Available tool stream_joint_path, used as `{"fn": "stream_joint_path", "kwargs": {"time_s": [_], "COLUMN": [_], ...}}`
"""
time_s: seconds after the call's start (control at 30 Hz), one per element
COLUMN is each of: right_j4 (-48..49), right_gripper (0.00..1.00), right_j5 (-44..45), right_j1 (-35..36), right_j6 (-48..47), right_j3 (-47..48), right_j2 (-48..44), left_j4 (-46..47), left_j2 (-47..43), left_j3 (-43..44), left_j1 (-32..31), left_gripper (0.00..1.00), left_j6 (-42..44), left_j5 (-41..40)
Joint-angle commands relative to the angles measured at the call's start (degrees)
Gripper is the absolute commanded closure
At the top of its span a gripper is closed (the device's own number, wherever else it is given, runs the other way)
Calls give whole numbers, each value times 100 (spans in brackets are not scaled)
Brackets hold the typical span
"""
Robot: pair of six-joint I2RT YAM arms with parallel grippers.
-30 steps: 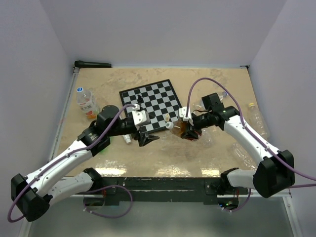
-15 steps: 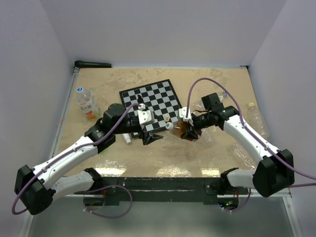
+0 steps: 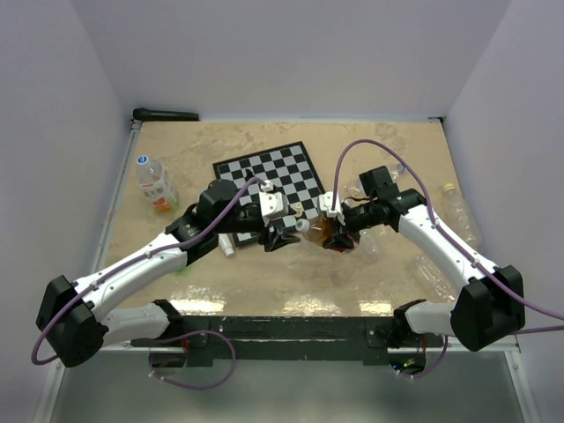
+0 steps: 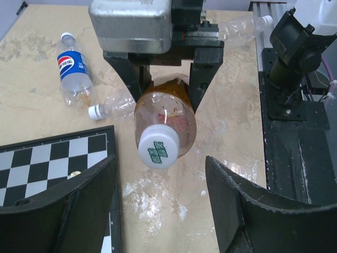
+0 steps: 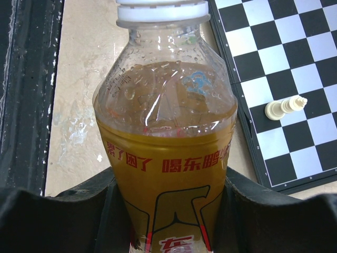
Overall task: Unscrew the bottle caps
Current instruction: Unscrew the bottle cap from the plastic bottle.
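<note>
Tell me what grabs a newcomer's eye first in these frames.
The amber bottle stands out, held sideways in the right gripper beside the chessboard. Its white cap points at the left gripper, whose open fingers frame it without touching.

We are looking into a robotics lab, at a boxed-in test cell. Plain pale walls [image 3: 291,53] are closing in a marbled beige table [image 3: 397,150] on three sides. Two white-and-black robot arms, the left arm [image 3: 132,269] and the right arm [image 3: 441,242], are standing bolted side by side to a black metal rail [image 3: 291,328] along the near edge, and purple cables [image 3: 366,141] are looping off them. What is lying on the table is reading to us as practice props: a chessboard [image 3: 278,181] with a few pieces on it and scattered plastic bottles [image 3: 154,183], several of them lying on their sides.
</note>
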Motion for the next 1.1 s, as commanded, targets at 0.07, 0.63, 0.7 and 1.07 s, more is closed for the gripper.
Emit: {"fn": "stream_joint_path", "kwargs": {"time_s": [0.07, 0.63, 0.7, 1.07], "right_j4": [-81, -55, 6, 15], "right_gripper": [93, 93, 93, 94], "right_j5": [-231, -187, -170, -152], "right_j1": [-16, -25, -33, -33], "right_j6": [-109, -48, -21, 14], "right_j3": [159, 141, 124, 124], "right_j2": [25, -19, -28, -19], "left_j4": [637, 321, 146, -1349], "left_j2": [286, 471, 322, 225], "left_j3": [391, 716, 760, 1086], "left_j1": [-59, -77, -59, 29], "left_gripper": [35, 100, 100, 100], "left_j6": [-200, -1698, -2787, -6203], "left_j5": [251, -221, -1089, -2685]}}
